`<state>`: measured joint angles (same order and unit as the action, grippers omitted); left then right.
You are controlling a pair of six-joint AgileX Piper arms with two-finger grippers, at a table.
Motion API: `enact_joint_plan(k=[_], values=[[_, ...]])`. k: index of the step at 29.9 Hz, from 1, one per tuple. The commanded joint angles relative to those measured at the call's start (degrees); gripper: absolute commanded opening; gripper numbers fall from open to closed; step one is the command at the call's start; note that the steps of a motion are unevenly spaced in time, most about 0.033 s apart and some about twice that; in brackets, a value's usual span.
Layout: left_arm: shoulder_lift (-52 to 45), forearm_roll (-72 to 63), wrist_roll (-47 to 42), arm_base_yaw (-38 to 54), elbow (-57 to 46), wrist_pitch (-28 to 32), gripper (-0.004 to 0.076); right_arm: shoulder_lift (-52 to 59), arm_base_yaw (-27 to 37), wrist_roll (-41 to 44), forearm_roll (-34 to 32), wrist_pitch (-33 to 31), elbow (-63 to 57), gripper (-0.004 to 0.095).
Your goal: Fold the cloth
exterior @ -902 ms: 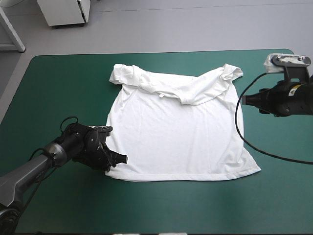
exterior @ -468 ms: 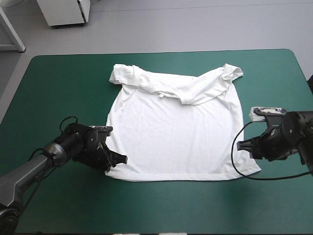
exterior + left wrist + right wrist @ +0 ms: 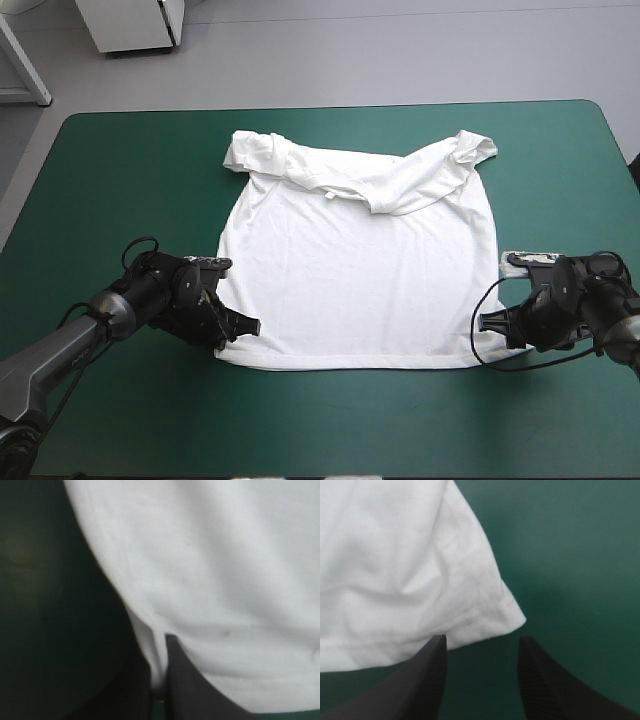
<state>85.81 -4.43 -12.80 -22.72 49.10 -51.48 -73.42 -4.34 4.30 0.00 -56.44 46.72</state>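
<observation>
Fingers [image 3: 195, 695] of the left gripper [image 3: 158, 655] pinch the T-shirt [image 3: 360, 270] hem, plain only in its wrist view; the right gripper [image 3: 481, 640], fingers [image 3: 427, 680] spread, has come down beside the near right corner

soft matt cloth t-shirt [image 3: 355, 270] on smooth teal-green cover [image 3: 120, 170].

White T-shirt [image 3: 360, 280], teal-green cover [image 3: 130, 170], black fingers [image 3: 422, 682]

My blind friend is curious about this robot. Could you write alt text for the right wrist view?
The right gripper, its two black fingers open, points at a corner of the white T-shirt, which lies just ahead of the gap between them on the teal-green cover.
</observation>
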Motion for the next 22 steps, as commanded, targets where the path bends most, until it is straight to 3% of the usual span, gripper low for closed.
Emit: enact_joint_plan(k=[1,5,15,17,19,20,21,22], values=[[0.31,0.7,0.3,-0.08,-0.68,1.47,-0.0022,-1.7,0.55,0.17,-2.03,2.25,1.05,0.0434],[0.31,0.7,0.72,-0.08,-0.68,1.37,-0.0022,-5.05,0.97,0.17,-2.99,2.77,0.94,0.0434],[0.31,-0.21,1.0,-0.08,-0.68,1.89,-0.0022,-9.4,3.62,-1.93,3.15,4.94,-1.04,0.0414],[0.31,-0.46,1.0,-0.08,-0.68,1.89,-0.0022,-9.4,3.41,-2.79,6.31,5.75,-3.42,0.0322],[0.31,-0.46,1.0,-0.08,-0.56,1.89,-0.0022,-9.4,3.29,-4.3,8.96,6.2,-5.59,0.0163],[0.31,-0.72,1.0,-0.08,-0.46,1.89,-0.0022,-9.4,3.29,-4.93,9.86,6.47,-6.71,0.0036],[0.2,-0.93,1.0,-0.08,-0.46,1.89,-0.0022,-9.3,3.29,-5.05,10.48,6.57,-7.24,-0.0017],[0.2,-0.93,1.13,-0.08,-0.46,1.89,-0.0022,-9.3,3.29,-5.05,10.6,6.57,-7.39,-0.0006]])
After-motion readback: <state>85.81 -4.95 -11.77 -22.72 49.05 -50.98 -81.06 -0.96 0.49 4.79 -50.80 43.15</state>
